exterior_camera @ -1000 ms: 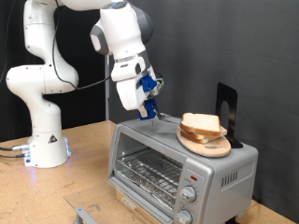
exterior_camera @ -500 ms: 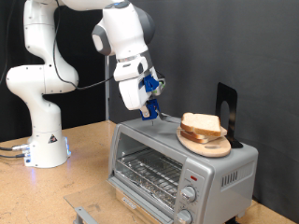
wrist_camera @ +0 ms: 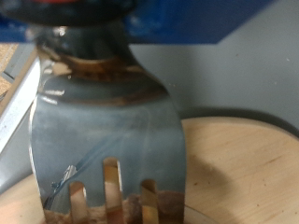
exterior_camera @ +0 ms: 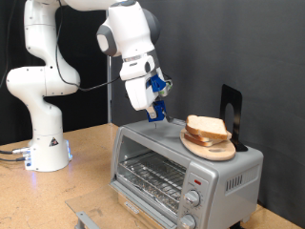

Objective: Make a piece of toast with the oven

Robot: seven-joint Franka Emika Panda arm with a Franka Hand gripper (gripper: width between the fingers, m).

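Observation:
The silver oven stands on the wooden table, its wire rack showing at the front and two knobs at its right. On its roof a round wooden plate carries two stacked slices of toast. My gripper hangs above the oven's roof, just to the exterior view's left of the plate, holding a metal fork. In the wrist view the fork's tines reach a brown crust edge of the toast, and the wooden plate lies beside them.
A black upright stand rises behind the plate on the oven's roof. The arm's white base sits at the exterior view's left. A grey metal piece lies on the table in front of the oven.
The gripper has moved a little towards the exterior view's right, closer to the plate and toast. The top slice of toast has shifted a little to the right; the oven has not moved.

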